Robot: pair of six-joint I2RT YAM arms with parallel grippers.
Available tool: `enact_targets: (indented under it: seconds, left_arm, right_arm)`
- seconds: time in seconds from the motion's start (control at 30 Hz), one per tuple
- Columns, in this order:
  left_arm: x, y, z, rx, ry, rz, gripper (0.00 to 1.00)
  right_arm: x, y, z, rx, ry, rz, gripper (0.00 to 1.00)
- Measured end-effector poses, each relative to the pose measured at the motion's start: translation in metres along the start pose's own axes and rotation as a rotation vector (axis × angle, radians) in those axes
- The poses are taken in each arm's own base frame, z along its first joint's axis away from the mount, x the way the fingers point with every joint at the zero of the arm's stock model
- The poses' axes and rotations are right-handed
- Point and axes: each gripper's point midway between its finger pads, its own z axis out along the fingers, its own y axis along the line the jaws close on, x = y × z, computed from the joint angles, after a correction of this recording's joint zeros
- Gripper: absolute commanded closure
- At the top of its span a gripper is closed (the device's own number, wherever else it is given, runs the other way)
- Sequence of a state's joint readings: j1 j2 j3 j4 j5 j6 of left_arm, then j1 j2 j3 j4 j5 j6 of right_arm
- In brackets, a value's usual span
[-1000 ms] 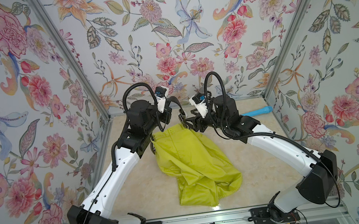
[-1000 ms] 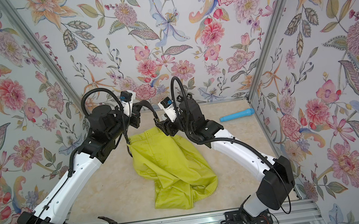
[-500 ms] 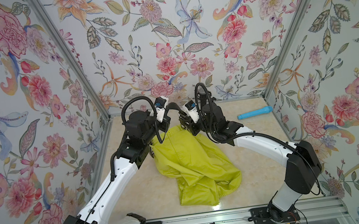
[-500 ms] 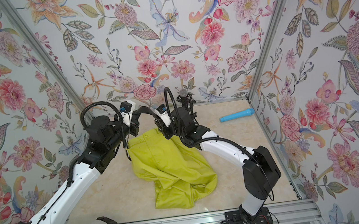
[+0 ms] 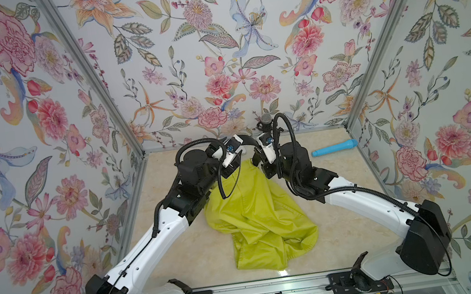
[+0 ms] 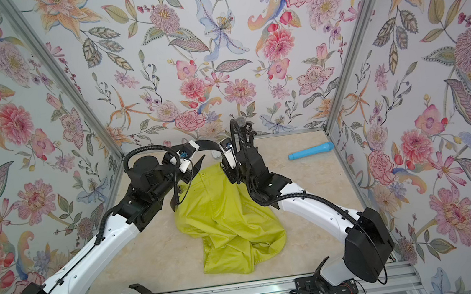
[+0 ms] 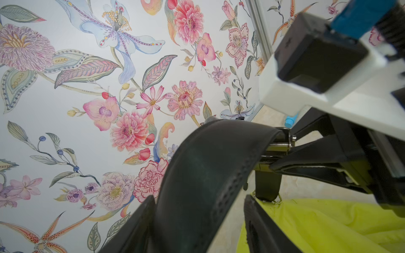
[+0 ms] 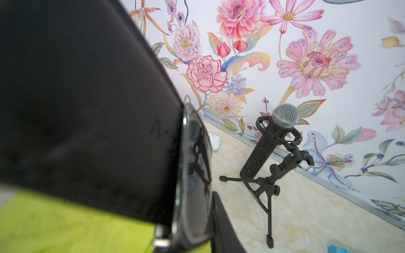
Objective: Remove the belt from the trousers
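Note:
The yellow-green trousers (image 5: 255,210) (image 6: 224,214) lie crumpled mid-table. The black belt (image 5: 250,139) (image 6: 207,143) arcs above their far edge between my two grippers. In the left wrist view the belt (image 7: 203,175) runs between the spread fingers of my left gripper (image 7: 199,198), leaning on one finger (image 7: 135,225) with a gap to the other. My right gripper (image 7: 280,150) is shut on the belt's metal buckle end. In the right wrist view the belt (image 8: 87,109) and shiny buckle fill my right gripper (image 8: 197,197), over the trousers (image 8: 54,225).
A blue cylinder (image 5: 334,147) (image 6: 310,150) lies at the back right. A microphone on a small tripod (image 8: 274,142) (image 5: 266,120) stands by the back wall, close behind the grippers. A small white object (image 8: 214,140) lies near it. Flowered walls close three sides.
My left gripper was shut on the belt and has now opened around it. My right gripper has closed on the buckle end. Both wrists shifted lower and to the right.

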State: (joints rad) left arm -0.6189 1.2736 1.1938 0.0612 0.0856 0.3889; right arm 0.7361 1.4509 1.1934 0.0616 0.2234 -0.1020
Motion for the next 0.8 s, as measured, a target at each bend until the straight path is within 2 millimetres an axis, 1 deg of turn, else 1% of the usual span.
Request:
enact_targets:
  seconds: [0.07, 0.27, 0.43, 0.47, 0.5, 0.53, 0.57, 0.6, 0.67, 0.7, 0.73, 0.77, 0.8]
  left_arm:
    - [-0.004, -0.004, 0.004, -0.005, 0.01, 0.036, 0.3]
    - [-0.01, 0.0, 0.015, -0.039, 0.049, 0.107, 0.28]
    - [-0.025, -0.006, 0.022, -0.025, 0.033, 0.154, 0.28]
    - [-0.028, -0.008, 0.023, -0.019, 0.03, 0.164, 0.29]
    - [-0.031, -0.009, 0.025, -0.014, 0.029, 0.172, 0.33]
    - [-0.032, -0.01, 0.026, -0.009, 0.03, 0.182, 0.4]
    - [-0.031, -0.013, 0.029, 0.0, 0.037, 0.189, 0.51]
    - [-0.03, -0.015, 0.031, 0.009, 0.045, 0.192, 0.65]
    - [-0.026, -0.018, 0.038, 0.02, 0.065, 0.195, 0.89]
    - [-0.024, -0.019, 0.04, 0.027, 0.077, 0.199, 0.99]
    - [-0.021, -0.021, 0.041, 0.033, 0.087, 0.202, 1.0]
    - [-0.018, -0.022, 0.042, 0.036, 0.099, 0.2, 1.0]
    - [-0.016, -0.023, 0.043, 0.037, 0.106, 0.192, 1.0]
  right_arm:
    - [0.002, -0.002, 0.0, 0.015, 0.008, -0.009, 1.0]
    - [0.007, -0.003, 0.0, 0.023, 0.029, -0.03, 1.0]
    - [0.012, -0.003, -0.001, 0.023, 0.052, -0.039, 1.0]
    - [0.014, -0.003, -0.001, 0.022, 0.056, -0.04, 1.0]
    - [0.014, -0.003, -0.001, 0.022, 0.059, -0.04, 1.0]
    - [0.014, -0.003, -0.001, 0.022, 0.063, -0.041, 1.0]
    - [0.014, -0.004, -0.001, 0.022, 0.066, -0.041, 1.0]
    - [0.014, -0.004, -0.001, 0.019, 0.071, -0.041, 1.0]
    - [0.015, -0.006, -0.002, 0.014, 0.087, -0.033, 1.0]
    - [0.016, -0.006, -0.002, 0.008, 0.093, -0.028, 1.0]
    - [0.016, -0.008, -0.002, 0.005, 0.095, -0.023, 0.96]
    - [0.015, -0.01, -0.002, 0.0, 0.1, -0.014, 0.88]
    - [0.015, -0.01, -0.003, -0.009, 0.106, -0.004, 0.76]
